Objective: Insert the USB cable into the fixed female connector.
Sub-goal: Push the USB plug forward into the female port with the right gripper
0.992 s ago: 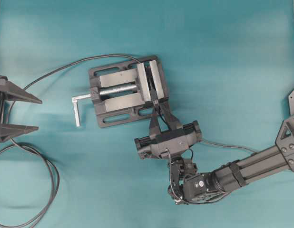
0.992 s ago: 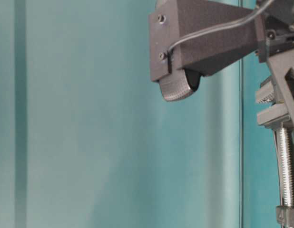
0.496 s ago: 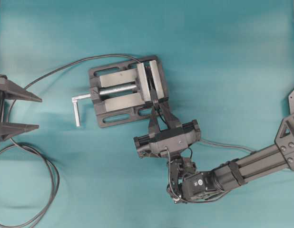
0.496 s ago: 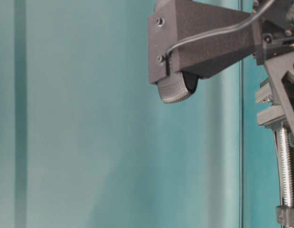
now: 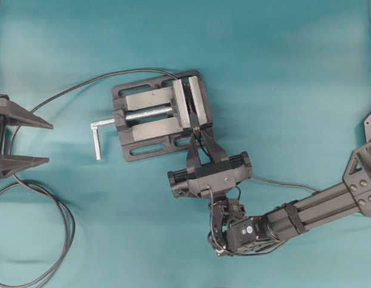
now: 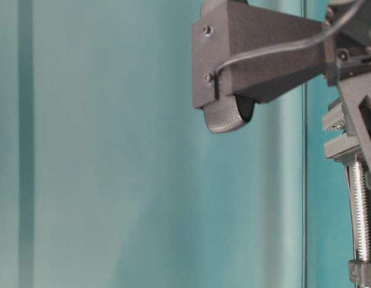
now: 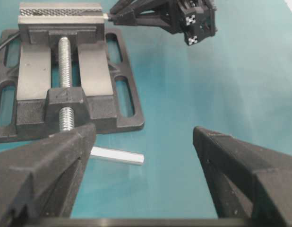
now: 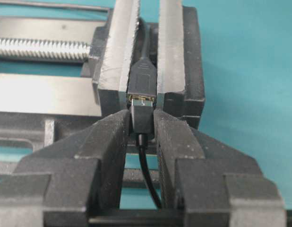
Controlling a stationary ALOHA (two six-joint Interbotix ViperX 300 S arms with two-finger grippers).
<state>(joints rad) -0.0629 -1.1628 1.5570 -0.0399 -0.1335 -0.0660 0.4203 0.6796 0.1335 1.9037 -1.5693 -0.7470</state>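
Table point(image 5: 281, 72): teal cloth covers it in every view.
Right arm point(image 5: 305, 213): reaches in from the right edge of the overhead view, the wrist bent toward the vise.
Vise point(image 5: 161, 114): grey metal, lying flat near the middle of the table, its screw handle point(image 5: 98, 135) sticking out to the left; its two jaws stand close together on the right side.
Left gripper point(image 5: 23, 141): at the left edge of the overhead view, well apart from the vise, jaws spread wide with nothing between them.
Right gripper point(image 8: 142, 120): its fingertips sit right at the near end of the vise jaws, pinched in on the black plug.
Looped cable point(image 5: 53, 240): curls on the cloth at lower left, below the left gripper.
USB cable point(image 8: 148, 177): thin and dark, runs back between the right fingers point(image 8: 106, 137); its stubby plug point(image 8: 141, 116) is held between them, tip at the socket mouth.
Socket point(image 8: 141, 82): small dark block clamped between the vise jaws, its metal opening facing the plug and touching or nearly touching it; how deep the plug sits I cannot tell.
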